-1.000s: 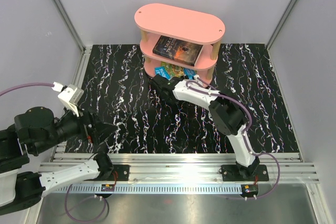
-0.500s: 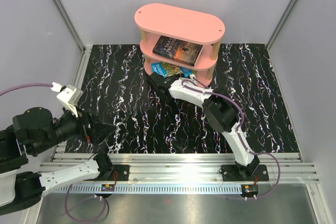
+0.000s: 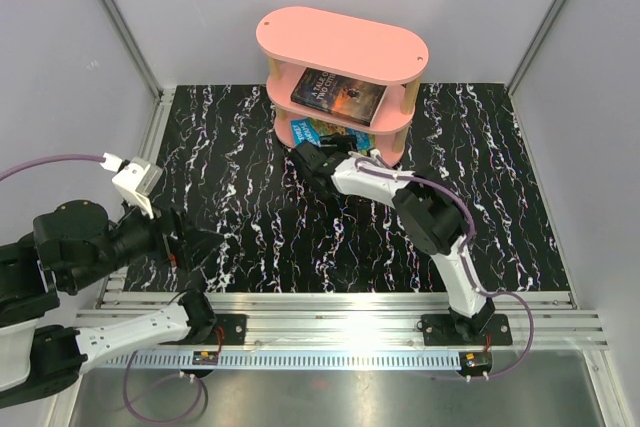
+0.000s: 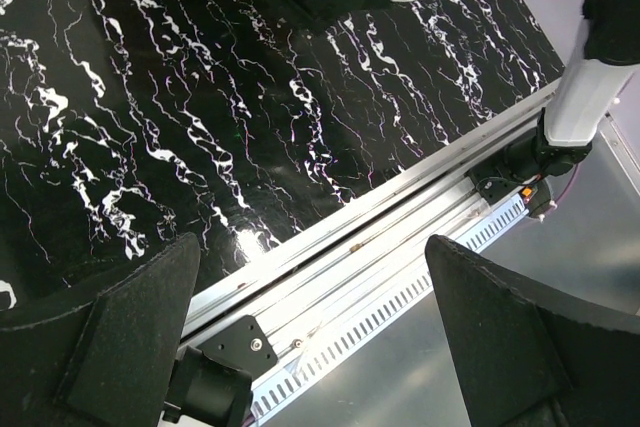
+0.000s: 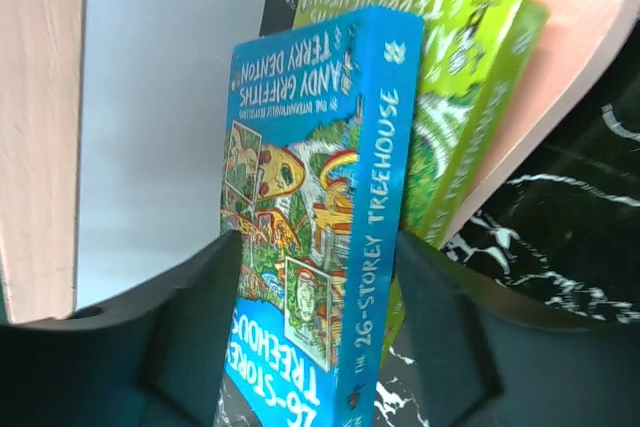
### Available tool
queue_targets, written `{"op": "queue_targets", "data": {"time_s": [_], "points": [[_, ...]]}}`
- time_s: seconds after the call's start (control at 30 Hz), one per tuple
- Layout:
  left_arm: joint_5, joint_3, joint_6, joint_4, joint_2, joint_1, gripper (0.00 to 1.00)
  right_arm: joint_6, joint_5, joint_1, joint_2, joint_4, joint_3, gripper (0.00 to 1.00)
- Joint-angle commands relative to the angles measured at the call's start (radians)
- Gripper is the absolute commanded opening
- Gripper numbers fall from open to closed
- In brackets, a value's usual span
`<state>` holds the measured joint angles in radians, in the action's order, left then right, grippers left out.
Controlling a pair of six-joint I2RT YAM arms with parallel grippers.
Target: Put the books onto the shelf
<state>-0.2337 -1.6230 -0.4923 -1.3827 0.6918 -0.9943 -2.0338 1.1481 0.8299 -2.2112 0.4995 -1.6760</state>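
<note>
Your right gripper (image 5: 315, 247) flanks the blue book (image 5: 300, 137) — grip unclear; it looks light, slick — pinch the spine. Your left gripper (image 4: 310, 247) gapes.

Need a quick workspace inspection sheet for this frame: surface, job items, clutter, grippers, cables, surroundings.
Surface: black marbled tabletop.
Job's things: pink shelf; dark book on middle tier; blue book on top of green book at bottom tier.
Clutter: nothing seen.
Grippers: left gripper open, empty; right gripper straddles blue book, grip unclear.
Cables: purple cables on both arms.
Surroundings: grey walls, aluminium rail at near edge.
</note>
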Motion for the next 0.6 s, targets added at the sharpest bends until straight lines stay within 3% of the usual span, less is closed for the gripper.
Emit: {"op": "queue_targets", "data": {"time_s": [0.0,0.17,0.43,0.57], "points": [[-0.036,-0.021,-0.014,-0.162,0.032,-0.004,0.99,-0.651,-0.027,-0.012,0.056,0.011,0.128,0.72],[-0.058,0.005,-0.06,-0.154,0.038,-0.004,0.99,-0.533,-0.002,-0.012,0.181,-0.119,0.291,1.0],[-0.148,0.041,-0.152,-0.144,0.038,-0.003,0.99,-0.266,-0.039,-0.012,0.363,-0.473,0.548,1.0],[-0.17,0.067,-0.184,-0.098,0.081,-0.003,0.99,0.057,-0.111,-0.026,0.519,-0.7,0.688,1.0]]}}
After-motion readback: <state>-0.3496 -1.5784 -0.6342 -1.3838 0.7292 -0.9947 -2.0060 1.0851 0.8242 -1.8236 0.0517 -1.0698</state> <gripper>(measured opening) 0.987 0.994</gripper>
